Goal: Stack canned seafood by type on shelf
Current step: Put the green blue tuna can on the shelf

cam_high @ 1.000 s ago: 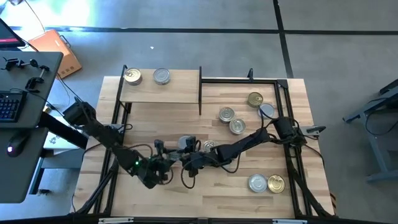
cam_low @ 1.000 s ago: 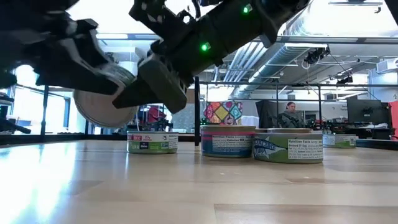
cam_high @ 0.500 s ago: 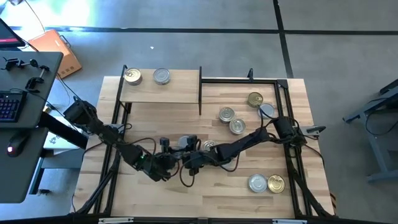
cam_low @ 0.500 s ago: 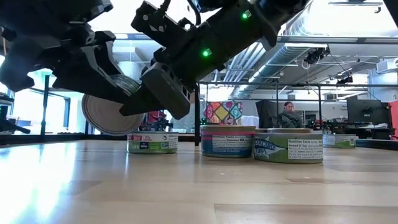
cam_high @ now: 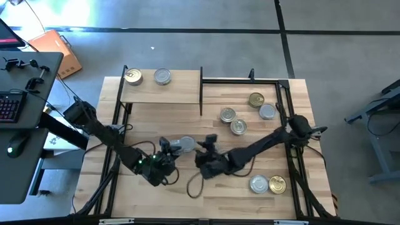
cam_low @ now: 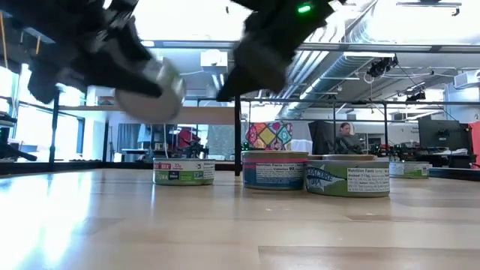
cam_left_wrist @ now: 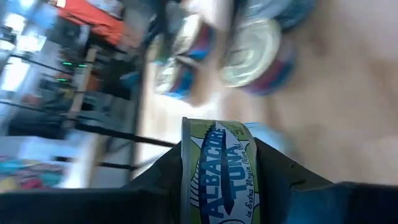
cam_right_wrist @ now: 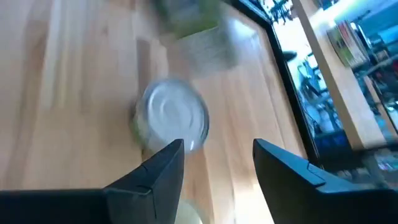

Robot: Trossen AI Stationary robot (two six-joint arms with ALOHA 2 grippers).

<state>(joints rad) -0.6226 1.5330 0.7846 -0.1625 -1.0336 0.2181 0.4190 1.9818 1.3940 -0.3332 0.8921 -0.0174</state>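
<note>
the tin (cam_left_wrist: 219,177), green-labelled "albacore tuna" with a silver lid, sits pinched on edge in the left gripper (cam_high: 170,150), lower centre of the high view. only the left wrist view shows the label. right gripper (cam_right_wrist: 214,163) fingers stand spread, empty. two tins rest on the shelf (cam_high: 162,94), upper left.

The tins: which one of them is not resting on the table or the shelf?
The silver-topped albacore tuna tin held by the left gripper, lifted above the table. All other tins rest on the table or on the shelf.
</note>
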